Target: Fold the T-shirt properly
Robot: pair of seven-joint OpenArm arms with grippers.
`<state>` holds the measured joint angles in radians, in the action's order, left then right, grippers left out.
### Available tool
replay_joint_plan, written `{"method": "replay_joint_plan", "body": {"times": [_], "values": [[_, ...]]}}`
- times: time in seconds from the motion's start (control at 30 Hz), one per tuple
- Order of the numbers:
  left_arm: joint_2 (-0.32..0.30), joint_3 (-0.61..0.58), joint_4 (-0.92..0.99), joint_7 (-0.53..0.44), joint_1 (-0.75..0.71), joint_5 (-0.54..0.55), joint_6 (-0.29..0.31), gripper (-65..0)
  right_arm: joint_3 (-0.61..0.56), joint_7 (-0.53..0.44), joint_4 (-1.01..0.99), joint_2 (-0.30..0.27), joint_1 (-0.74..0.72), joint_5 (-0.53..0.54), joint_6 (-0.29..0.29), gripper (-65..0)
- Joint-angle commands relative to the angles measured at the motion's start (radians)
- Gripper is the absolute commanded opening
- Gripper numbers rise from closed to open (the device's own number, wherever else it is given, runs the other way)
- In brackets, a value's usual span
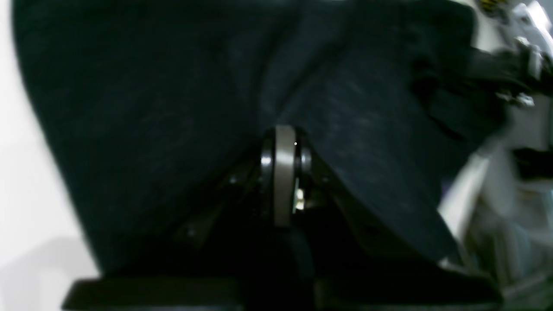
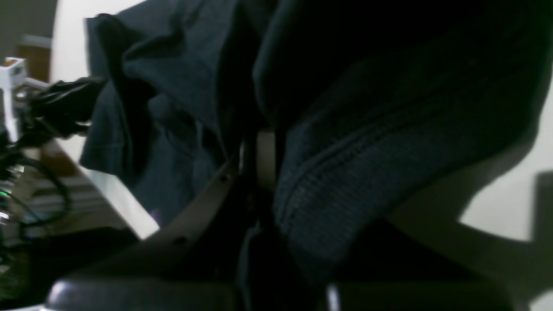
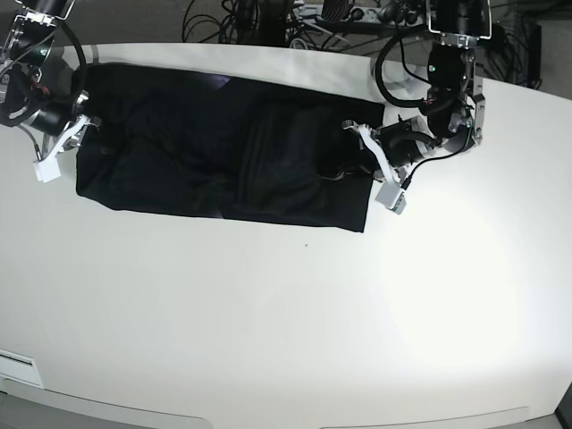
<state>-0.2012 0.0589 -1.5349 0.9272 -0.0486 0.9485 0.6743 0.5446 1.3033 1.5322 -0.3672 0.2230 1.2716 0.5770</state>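
The black T-shirt (image 3: 214, 152) is held up lengthwise between my grippers, over the far part of the white table (image 3: 268, 313). My left gripper (image 3: 360, 147) is at the shirt's right end in the base view, shut on the cloth. In the left wrist view the dark cloth (image 1: 173, 108) drapes over the closed fingers (image 1: 283, 172). My right gripper (image 3: 79, 134) is at the shirt's left end, shut on the cloth. In the right wrist view a stitched hem (image 2: 345, 172) bunches around the fingers (image 2: 265, 160). No print shows.
Cables and power strips (image 3: 295, 18) lie behind the table's far edge. The table's front edge (image 3: 268, 420) curves along the bottom of the base view. The other arm's hardware (image 1: 518, 86) shows at the right of the left wrist view.
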Motion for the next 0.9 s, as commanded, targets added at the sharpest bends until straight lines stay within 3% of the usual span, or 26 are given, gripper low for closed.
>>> {"method": "replay_joint_plan", "body": {"times": [0.0, 0.07, 0.13, 0.3, 0.47, 0.6, 0.87], "values": [[-0.004, 0.003, -0.017, -0.005, 0.036, 0.064, 0.024, -58.2, 0.006, -0.011, 0.039, -0.037, -0.016, 0.002, 0.001, -65.0], [-0.004, 0.003, -0.017, 0.049, 0.066, 0.113, 0.024, -50.1, 0.006, -0.016, 0.084, -0.074, -0.019, -0.07, -0.01, -65.0], [-0.004, 0.003, -0.017, 0.092, 0.091, 0.119, 0.024, -46.1, 0.006, -0.037, 0.136, -0.117, -0.018, -0.166, -0.039, -65.0], [-0.004, 0.003, -0.017, 0.113, 0.113, 0.118, 0.024, -45.7, 0.006, -0.077, 0.27, -0.216, -0.018, -0.359, -0.137, -65.0], [-0.004, 0.003, -0.017, 0.113, 0.107, 0.118, 0.024, -45.7, 0.006, -0.08, 0.421, -0.243, -0.018, -0.35, -0.198, -65.0], [-0.004, 0.003, -0.017, 0.113, 0.101, 0.11, 0.024, -45.7, 0.006, -0.08, 0.502, -0.187, -0.018, -0.258, -0.183, -65.0], [-0.004, 0.003, -0.017, 0.113, 0.093, 0.103, 0.024, -45.7, 0.006, -0.083, 0.555, 0.065, -0.018, -0.217, -0.153, -65.0]]}}
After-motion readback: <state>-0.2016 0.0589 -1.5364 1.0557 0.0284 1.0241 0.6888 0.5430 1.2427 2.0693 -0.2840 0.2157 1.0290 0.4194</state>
